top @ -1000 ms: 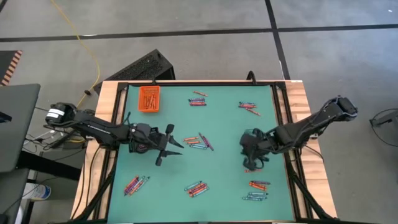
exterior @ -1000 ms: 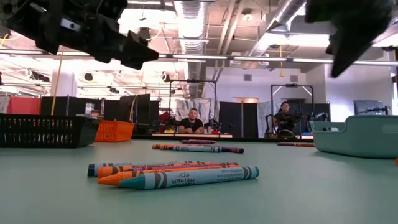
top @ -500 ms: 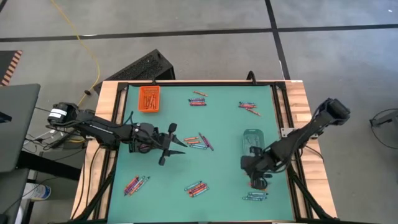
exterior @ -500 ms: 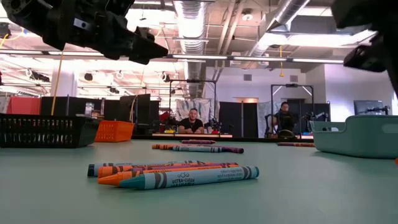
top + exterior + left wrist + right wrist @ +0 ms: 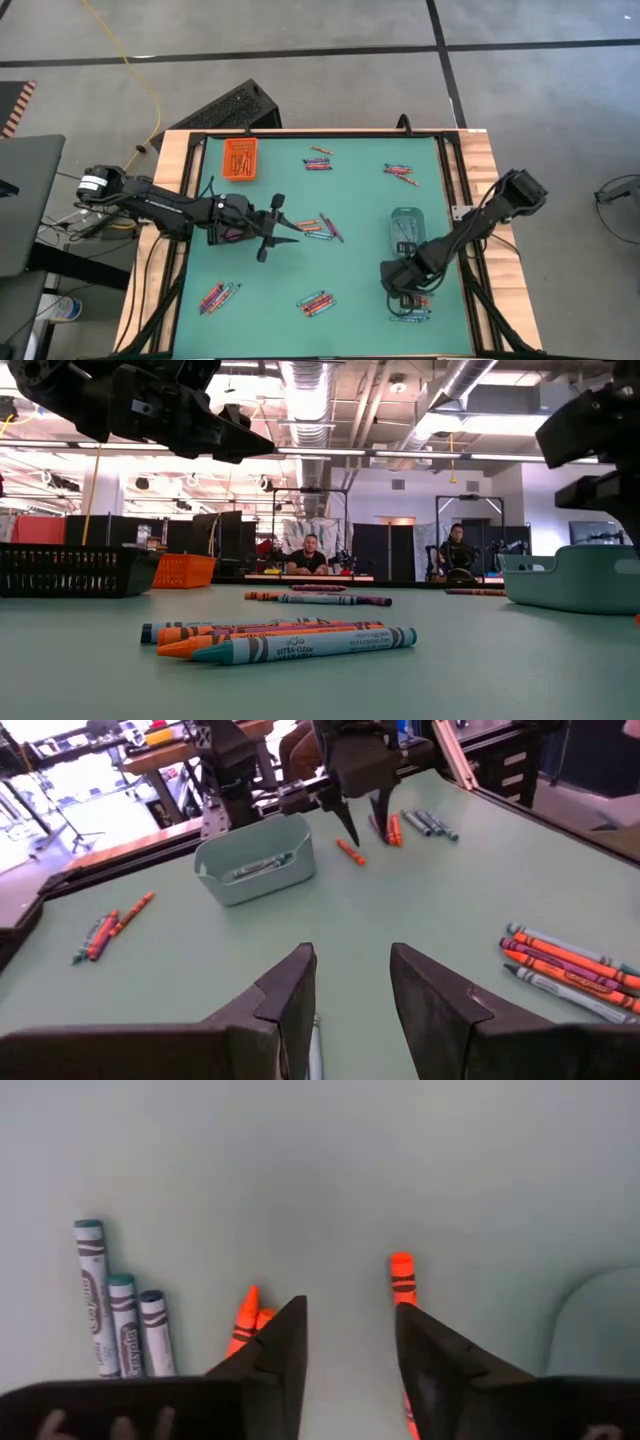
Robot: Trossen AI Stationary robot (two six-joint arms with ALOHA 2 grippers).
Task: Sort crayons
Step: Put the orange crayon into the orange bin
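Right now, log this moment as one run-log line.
left gripper: open, mid-table | right gripper: open over orange crayons | teal tray: holds crayons

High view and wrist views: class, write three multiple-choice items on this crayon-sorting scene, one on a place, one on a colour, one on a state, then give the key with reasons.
1. Where does the right gripper hang?
A. over the orange tray
B. near the crayons beside the pale teal tray
C. off the table

2. What colour is the tray at the mat's far left corner?
A. orange
B. white
C. purple

3. How are the left gripper's fingers?
A. shut on a crayon
B. apart, holding nothing
C. shut on a tray

Key: 1 B, the high view puts it just past the pale teal tray, above the orange crayons; 2 A, its walls show orange; 3 B, the left wrist view shows bare mat in the gap.
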